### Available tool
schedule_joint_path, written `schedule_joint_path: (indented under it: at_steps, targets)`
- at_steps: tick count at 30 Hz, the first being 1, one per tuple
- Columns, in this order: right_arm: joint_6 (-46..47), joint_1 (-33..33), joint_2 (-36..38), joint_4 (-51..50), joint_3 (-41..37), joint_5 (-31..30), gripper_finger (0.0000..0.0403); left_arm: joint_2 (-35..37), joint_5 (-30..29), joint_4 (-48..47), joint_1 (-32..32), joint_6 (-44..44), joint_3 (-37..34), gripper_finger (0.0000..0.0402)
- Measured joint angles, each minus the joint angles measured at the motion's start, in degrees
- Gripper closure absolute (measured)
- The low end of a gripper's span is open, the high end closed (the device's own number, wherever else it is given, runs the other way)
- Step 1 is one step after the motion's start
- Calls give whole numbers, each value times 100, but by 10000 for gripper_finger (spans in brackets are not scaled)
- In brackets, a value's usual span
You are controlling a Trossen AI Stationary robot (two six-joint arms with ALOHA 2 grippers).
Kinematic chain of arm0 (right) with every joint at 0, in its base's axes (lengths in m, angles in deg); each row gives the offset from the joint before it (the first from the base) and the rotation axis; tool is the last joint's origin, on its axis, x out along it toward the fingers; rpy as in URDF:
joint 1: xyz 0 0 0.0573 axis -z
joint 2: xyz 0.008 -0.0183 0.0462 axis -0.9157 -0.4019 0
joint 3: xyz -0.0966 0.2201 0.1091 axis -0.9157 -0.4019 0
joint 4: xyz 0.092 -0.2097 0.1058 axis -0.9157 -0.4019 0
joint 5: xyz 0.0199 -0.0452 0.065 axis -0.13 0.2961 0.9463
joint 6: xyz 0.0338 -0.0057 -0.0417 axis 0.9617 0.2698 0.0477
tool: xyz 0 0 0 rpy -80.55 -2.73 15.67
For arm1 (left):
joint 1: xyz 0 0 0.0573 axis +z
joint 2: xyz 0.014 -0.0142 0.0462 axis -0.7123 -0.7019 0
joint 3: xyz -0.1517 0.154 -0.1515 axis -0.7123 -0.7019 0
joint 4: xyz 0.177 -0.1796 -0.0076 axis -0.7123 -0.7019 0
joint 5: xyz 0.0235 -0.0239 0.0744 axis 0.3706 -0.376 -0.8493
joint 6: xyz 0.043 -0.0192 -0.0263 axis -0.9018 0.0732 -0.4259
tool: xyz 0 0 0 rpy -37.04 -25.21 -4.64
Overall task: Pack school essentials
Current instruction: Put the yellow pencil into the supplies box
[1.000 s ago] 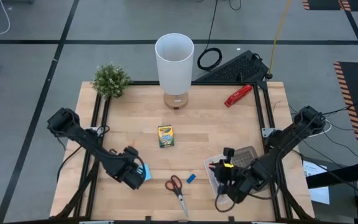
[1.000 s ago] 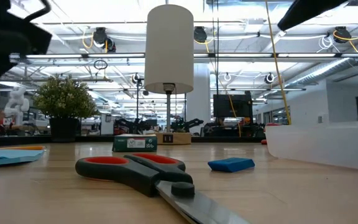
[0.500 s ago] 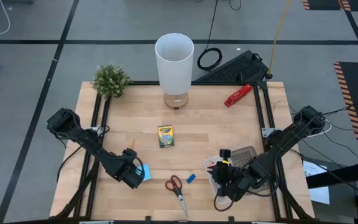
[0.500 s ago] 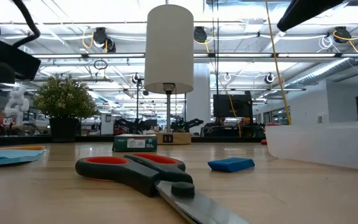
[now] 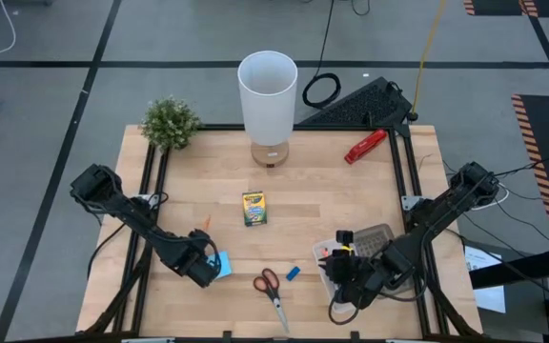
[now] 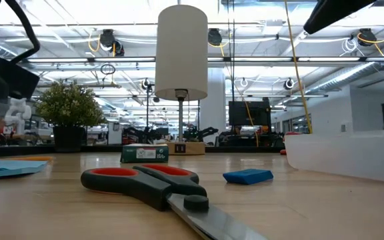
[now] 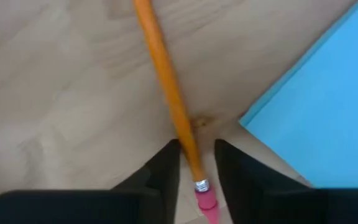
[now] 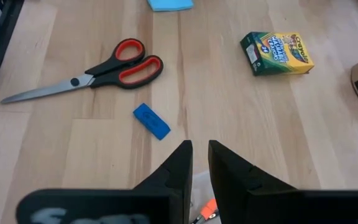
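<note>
An orange pencil [image 7: 166, 93] lies on the wood beside the blue sticky-note pad [image 7: 328, 106] at the near left. My left gripper [image 7: 196, 165] stands low over the pencil's pink eraser end, narrowly open, one finger on each side; I cannot tell whether either finger touches it. Red-handled scissors [image 5: 270, 286], a small blue eraser [image 5: 293, 272] and the crayon box [image 5: 254, 208] lie on the table's middle. My right gripper [image 8: 200, 163] is shut over the clear container [image 5: 375, 235] at the near right, where an orange pen [image 8: 207, 208] shows below the fingers.
A white lamp [image 5: 267, 95] stands at the far middle, a small green plant [image 5: 170, 122] at the far left corner and a red stapler-like tool [image 5: 364, 146] at the far right. Bare wood lies between the crayon box and the container.
My left gripper has shifted slightly toward the table's near edge and lower, and the pencil's far tip now shows beyond it in the high view. The things on the table have kept their places.
</note>
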Motion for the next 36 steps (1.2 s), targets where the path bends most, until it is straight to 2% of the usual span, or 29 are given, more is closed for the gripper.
schedule_joint_path:
  at_steps: [5, 9, 18, 21, 25, 33, 36]
  targets:
    - [-10, 0, 0, 67, 0, 0, 359, -7, -17, 17, 0, -9, -4, 365]
    - [-13, 0, 0, 84, 0, 0, 359, -13, -98, 2, -4, -21, -6, 391]
    - [-13, 0, 0, 86, 0, 0, 359, 48, -184, -107, -4, -77, -26, 368]
    - [-13, 0, 0, 106, 0, 0, 359, 163, -467, -452, 6, -235, -68, 374]
    - [-18, 0, 0, 197, 0, -4, 359, 433, -533, -613, 0, -369, -39, 389]
    - [-219, 74, 0, 802, 0, -52, 359, 862, -925, -485, -4, -1221, 6, 374]
    - [-275, 92, 0, 1163, 0, -270, 359, 863, -989, -424, -4, -1797, 188, 377]
